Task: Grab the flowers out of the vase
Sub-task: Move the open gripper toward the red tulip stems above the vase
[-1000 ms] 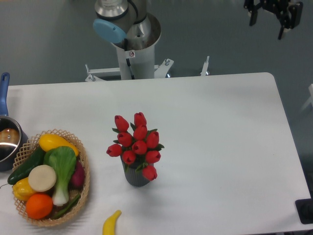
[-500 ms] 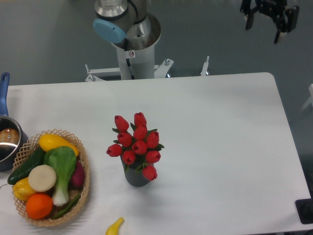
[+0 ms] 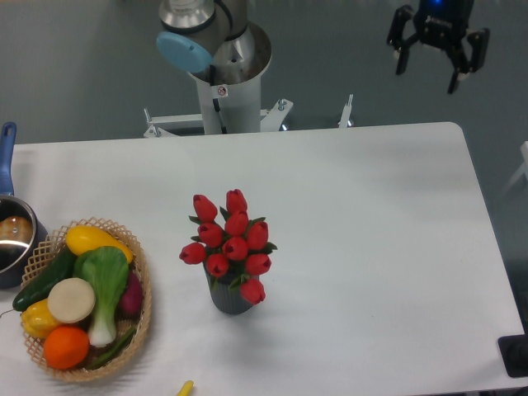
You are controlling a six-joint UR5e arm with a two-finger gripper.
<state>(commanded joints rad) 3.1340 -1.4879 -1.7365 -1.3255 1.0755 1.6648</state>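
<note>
Red tulips (image 3: 231, 243) sit bunched in the dark grey ribbed vase (image 3: 230, 298), which stands upright near the middle of the white table (image 3: 371, 247). The buds spread wider than the vase's mouth, green leaves poking out between them, and one bud droops over the vase's right rim. Nothing touches the flowers.

Left of the vase, well apart, there's a woven basket (image 3: 142, 313) loaded with produce: a yellow squash (image 3: 92, 239) at the top, a dark cucumber (image 3: 45, 278), a bok choy (image 3: 106, 285), a pale round slice (image 3: 71, 299), an orange (image 3: 66, 346), and a purple piece (image 3: 131, 294) on the vase side. Beyond the basket, at the table's left edge, a pot (image 3: 12, 235) with a blue handle. Below and left of the vase, a yellow tip (image 3: 185, 388) just peeks in at the frame's bottom edge.

Behind the vase, past the table's far edge, stands the arm's base column (image 3: 221, 78), with a small red-and-white sticker on it, too small to read.

Up and far right of the vase, the gripper (image 3: 431, 64) hangs off beyond the table, fingers (image 3: 400, 54) spread apart, holding nothing.
</note>
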